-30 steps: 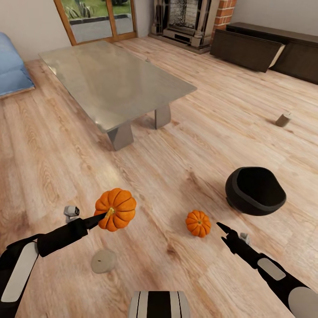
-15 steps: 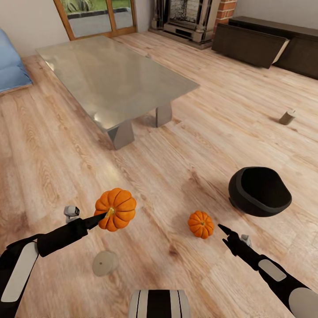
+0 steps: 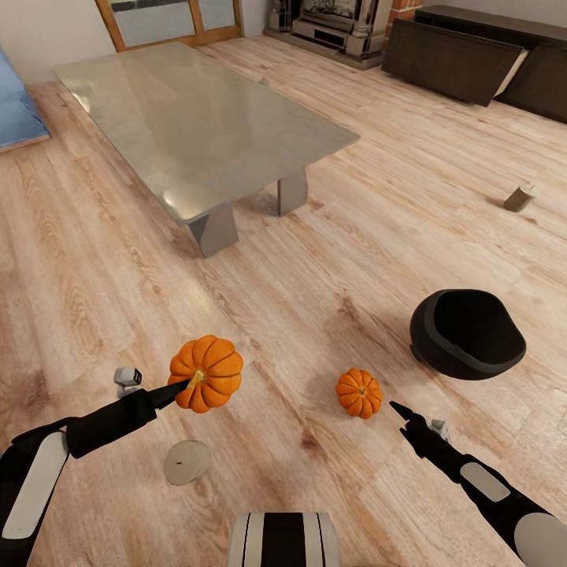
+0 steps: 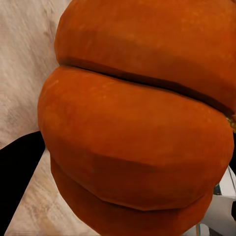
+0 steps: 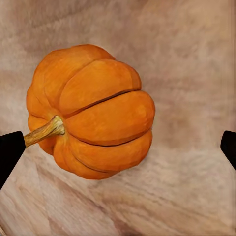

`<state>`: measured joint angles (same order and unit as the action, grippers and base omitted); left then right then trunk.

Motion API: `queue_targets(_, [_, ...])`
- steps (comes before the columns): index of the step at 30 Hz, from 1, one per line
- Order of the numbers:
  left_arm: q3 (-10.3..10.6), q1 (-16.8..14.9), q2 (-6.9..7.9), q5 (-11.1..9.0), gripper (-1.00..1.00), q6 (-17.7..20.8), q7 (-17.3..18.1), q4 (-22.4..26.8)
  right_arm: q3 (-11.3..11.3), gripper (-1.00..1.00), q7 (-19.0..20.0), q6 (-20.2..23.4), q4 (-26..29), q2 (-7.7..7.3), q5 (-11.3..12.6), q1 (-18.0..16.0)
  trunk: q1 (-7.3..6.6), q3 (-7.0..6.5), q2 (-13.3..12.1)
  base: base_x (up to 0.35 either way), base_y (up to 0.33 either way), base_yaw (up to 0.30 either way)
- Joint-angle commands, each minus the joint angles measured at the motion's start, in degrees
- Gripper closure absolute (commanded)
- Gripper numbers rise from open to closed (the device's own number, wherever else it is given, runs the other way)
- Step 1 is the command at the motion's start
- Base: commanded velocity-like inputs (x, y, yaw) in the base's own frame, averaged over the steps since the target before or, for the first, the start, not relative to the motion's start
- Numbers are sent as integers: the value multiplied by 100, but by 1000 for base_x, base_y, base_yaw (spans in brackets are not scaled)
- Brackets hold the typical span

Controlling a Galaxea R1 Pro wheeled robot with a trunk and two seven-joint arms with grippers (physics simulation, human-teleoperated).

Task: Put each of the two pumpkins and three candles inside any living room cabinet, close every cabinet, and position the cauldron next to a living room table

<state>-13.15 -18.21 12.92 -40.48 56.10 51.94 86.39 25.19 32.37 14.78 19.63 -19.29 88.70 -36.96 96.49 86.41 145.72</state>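
My left gripper (image 3: 179, 387) is shut on the bigger pumpkin (image 3: 206, 374), holding it above the plank floor; its orange ribs (image 4: 137, 123) crowd the left wrist view, beside one black finger (image 4: 18, 179). The smaller pumpkin (image 3: 359, 392) lies on the floor just ahead of my right gripper (image 3: 400, 409). In the right wrist view this pumpkin (image 5: 91, 110) sits between the wide-open fingertips (image 5: 10, 147), untouched. The black cauldron (image 3: 466, 334) lies tilted to the right. One candle (image 3: 187, 462) lies under my left arm, another candle (image 3: 520, 197) at far right. The cabinet (image 3: 457, 51) stands at the back with a panel tilted open.
The grey-green table (image 3: 197, 118) fills the middle distance on chunky legs. A blue sofa (image 3: 16, 110) sits at the left edge. The fireplace (image 3: 331, 20) and a glass door (image 3: 169, 16) line the far wall. Bare plank floor lies between the table and the cabinet.
The whole view has shifted slightly, so the room slid up in the picture. Both arms hold nearly the same pose. The bigger pumpkin stays in my left gripper.
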Motion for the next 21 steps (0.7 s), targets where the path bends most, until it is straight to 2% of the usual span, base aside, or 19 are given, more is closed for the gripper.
queue_targets(1, [-4, -3, 0, -20, 100, 33, 18, 1, 30, -100, 11, 25, -3, -4, 60, -4, -1, 3, 1, 0, 0, 0])
queue_targets(5, [-4, -4, 0, -20, 100, 33, 18, 1, 30, -100, 0, 20, -3, -4, 60, -4, -1, 3, 1, 0, 0, 0])
queue_targets(12, [-4, -4, 0, -21, 100, 33, 18, 1, 30, -100, -3, 24, -3, -4, 60, -4, 17, 158, 11, 0, 0, 0])
queue_targets(21, [-4, -3, 0, -15, 100, 33, 18, 1, 36, -100, -4, 23, 3, -4, 51, -4, 17, 158, 11, 0, 0, 0])
